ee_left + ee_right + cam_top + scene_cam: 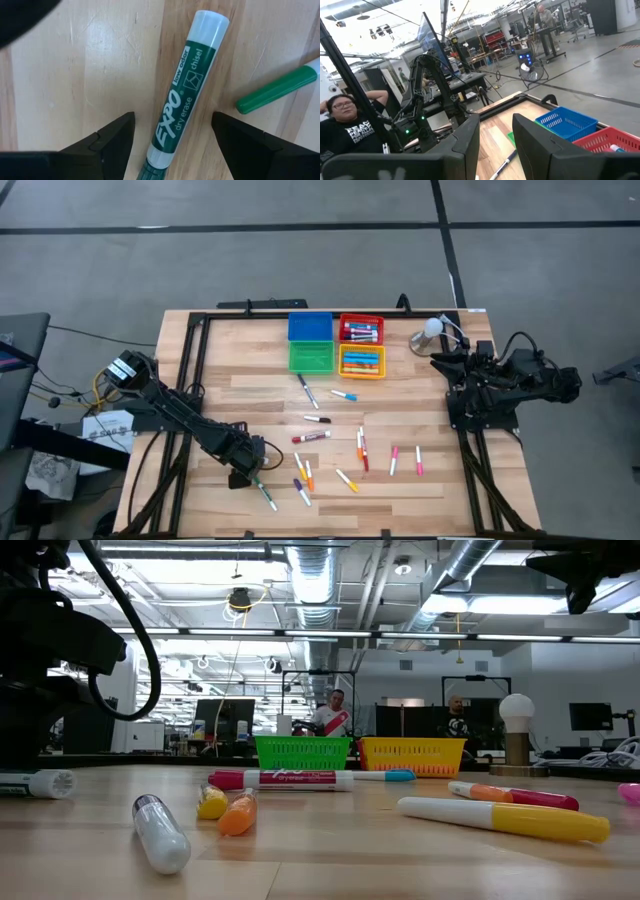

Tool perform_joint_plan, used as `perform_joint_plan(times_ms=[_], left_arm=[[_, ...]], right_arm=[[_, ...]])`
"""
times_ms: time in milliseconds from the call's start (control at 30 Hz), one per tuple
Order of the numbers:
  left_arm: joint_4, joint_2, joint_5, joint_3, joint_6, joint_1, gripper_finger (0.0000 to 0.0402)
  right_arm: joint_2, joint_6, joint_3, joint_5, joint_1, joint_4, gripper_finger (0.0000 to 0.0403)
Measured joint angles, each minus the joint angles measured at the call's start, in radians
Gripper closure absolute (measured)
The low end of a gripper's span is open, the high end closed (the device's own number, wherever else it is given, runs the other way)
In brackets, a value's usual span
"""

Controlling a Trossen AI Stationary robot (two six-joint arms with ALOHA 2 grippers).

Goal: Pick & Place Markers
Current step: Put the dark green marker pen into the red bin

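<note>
The left gripper (pixel 172 132) hangs over the green marker (pixel 185 90) on the counter, jaws wide astride its barrel, which runs lengthwise between them. The right gripper (pixel 496 132) waits beside the bins (pixel 336 344), jaws narrow, empty.

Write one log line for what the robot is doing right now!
left gripper: open, straddling green marker | right gripper: parked, empty | marker: on table

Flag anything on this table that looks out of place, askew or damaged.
Nothing looks damaged or spilled. The loose markers lie scattered at all angles across the bare wood, which fits unfinished sorting. The red bin and yellow bin already hold some. The open left gripper straddles a green marker lying flat.
</note>
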Motion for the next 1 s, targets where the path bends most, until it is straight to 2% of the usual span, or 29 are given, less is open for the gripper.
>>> perform_joint_plan(times_ms=[200,767,1000], left_arm=[[0.004,0.001,0.005,0.0,-0.001,0.004,0.0163],[0.007,0.002,-0.019,0.003,-0.009,0.021,0.0325],[-0.001,0.002,-0.014,0.002,-0.059,0.04,0.0336]], right_arm=[[0.0,0.0,0.0,0.0,0.0,0.0,0.0296],[0.0,0.0,0.0,-0.002,0.0,0.0,0.0296],[0.0,0.0,0.0,-0.002,0.0,0.0,0.0296]])
